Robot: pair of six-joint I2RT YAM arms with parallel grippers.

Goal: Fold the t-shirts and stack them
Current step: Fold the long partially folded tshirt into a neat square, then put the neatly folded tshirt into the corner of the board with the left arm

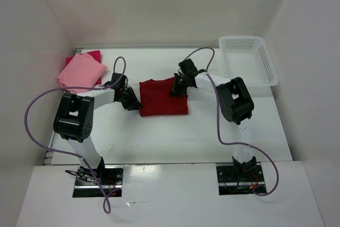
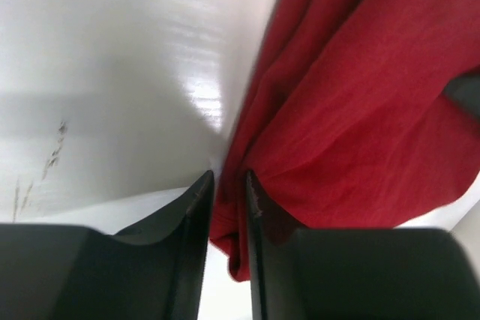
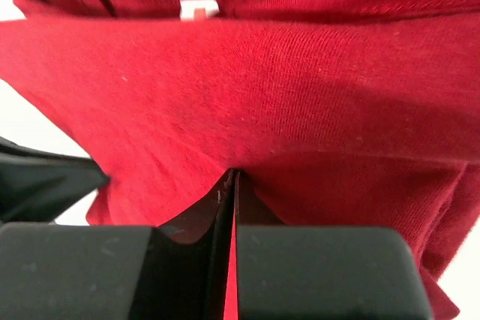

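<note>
The dark red t-shirt (image 1: 162, 98) lies partly folded in the middle of the table. My left gripper (image 1: 134, 103) is at its near left corner, slightly open around a bunched edge of the dark red t-shirt (image 2: 337, 110). My right gripper (image 1: 175, 90) is just right of its middle, shut on a fold of the dark red t-shirt (image 3: 247, 88). The light pink t-shirt (image 1: 81, 72) lies folded at the far left, on top of the magenta-pink t-shirt (image 1: 91, 55), of which only the edges show.
The white perforated basket (image 1: 248, 59) stands at the far right corner. White walls enclose the table on the left, back and right. Purple cables loop beside both arms.
</note>
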